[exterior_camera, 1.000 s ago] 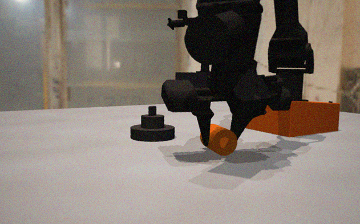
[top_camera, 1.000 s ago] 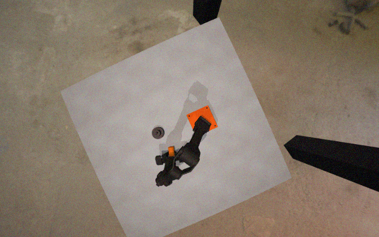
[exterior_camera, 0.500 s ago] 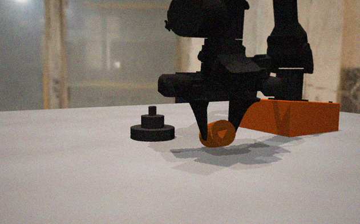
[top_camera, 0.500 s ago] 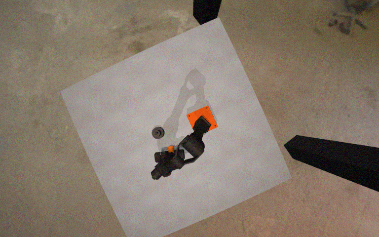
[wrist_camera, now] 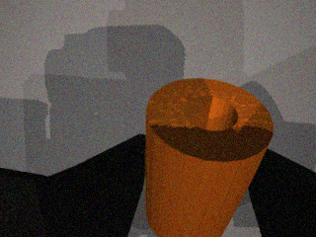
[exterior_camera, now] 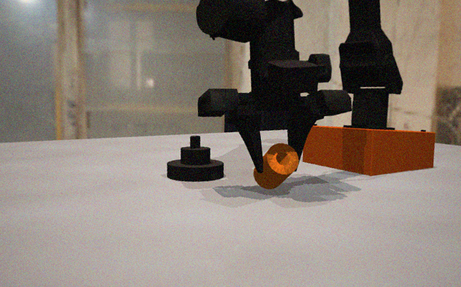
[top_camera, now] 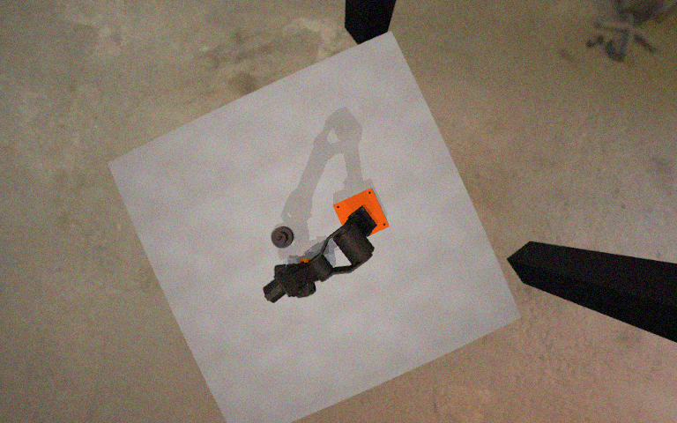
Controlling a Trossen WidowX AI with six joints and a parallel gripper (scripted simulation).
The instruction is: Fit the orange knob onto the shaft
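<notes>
The orange knob (top_camera: 303,261) (exterior_camera: 269,178) (wrist_camera: 197,188) is held tilted, its open end facing up and toward the exterior camera. In the wrist view its hole shows a flat side at the left. My gripper (exterior_camera: 278,169) (wrist_camera: 197,149) is shut on the knob, one finger on each side, low over the table; whether the knob's lower end touches the table is unclear. The dark round pedestal (top_camera: 275,241) (exterior_camera: 195,172) stands apart from the knob, to its left in the exterior view. Its thin shaft (exterior_camera: 195,141) points up and is bare; its flat side cannot be made out.
The orange base block (top_camera: 346,206) (exterior_camera: 401,152) of the arm stands to the right of the knob in the exterior view. The pale square table (top_camera: 399,299) (exterior_camera: 173,266) lies under everything. Two black beams (top_camera: 598,278) (top_camera: 368,17) show at its edges in the top view.
</notes>
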